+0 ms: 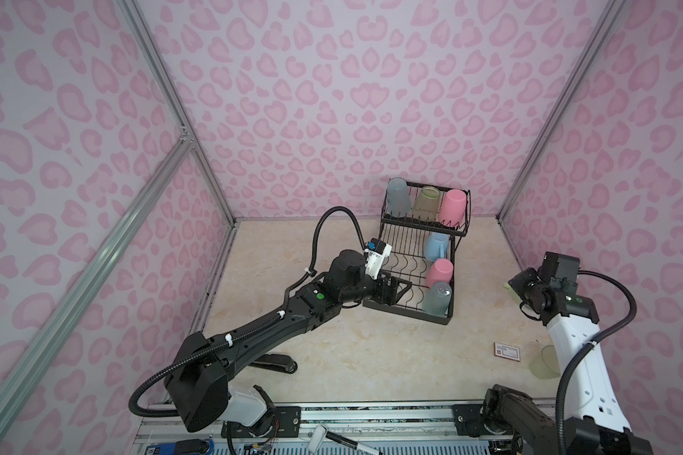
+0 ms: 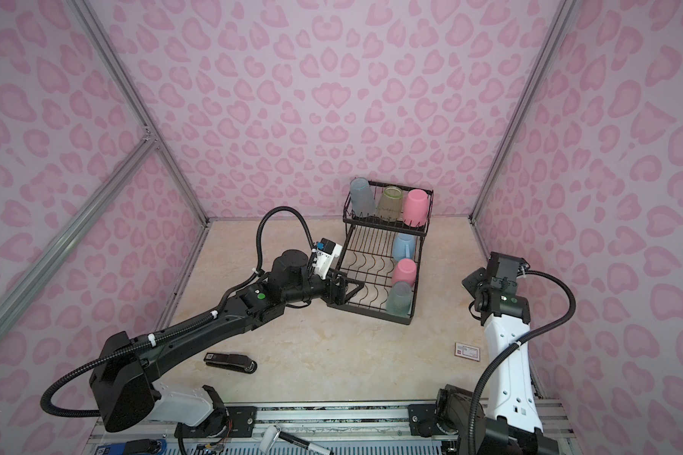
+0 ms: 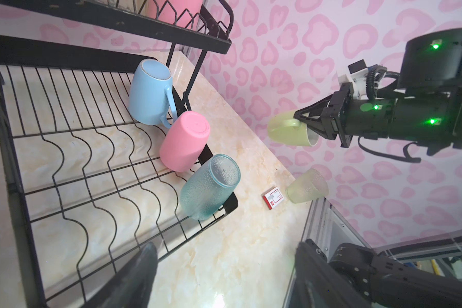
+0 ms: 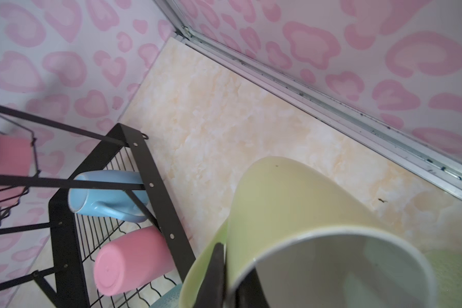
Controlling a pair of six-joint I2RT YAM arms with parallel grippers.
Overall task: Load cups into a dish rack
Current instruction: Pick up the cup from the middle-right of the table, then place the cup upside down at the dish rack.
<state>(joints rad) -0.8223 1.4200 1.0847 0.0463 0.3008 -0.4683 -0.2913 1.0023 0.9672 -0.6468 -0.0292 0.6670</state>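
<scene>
right gripper (image 3: 303, 120) is seen clamped tight on the rim of the pale green mug (image 3: 286, 132), which is held in the air on its side, well off the right side of the dish rack (image 1: 407, 314), its mouth turned toward the gripper. left gripper (image 1: 405, 289) is held with its jaws spread wide and nothing between them, at the rack's near left corner, just over the lower grid.

three cups are set mouth-down in the rack's raised upper basket: the grey-blue tumbler (image 1: 398, 195), the yellowish tumbler (image 1: 426, 203) and the upper pink tumbler (image 1: 452, 207). three more are leaned in a row along the right edge of the rack's lower grid, bases up: the light blue mug (image 1: 435, 246) farthest back, the lower pink tumbler (image 1: 439, 272) touching it, and the teal tumbler (image 1: 436, 298) at the near corner.

the green tumbler (image 3: 307, 186) is left on the table, well apart from the rack to its near right, with a red-and-white card (image 3: 274, 197) lying between it and the rack. a black stapler (image 2: 231, 361) is seen on the table, well to the rack's near left.
</scene>
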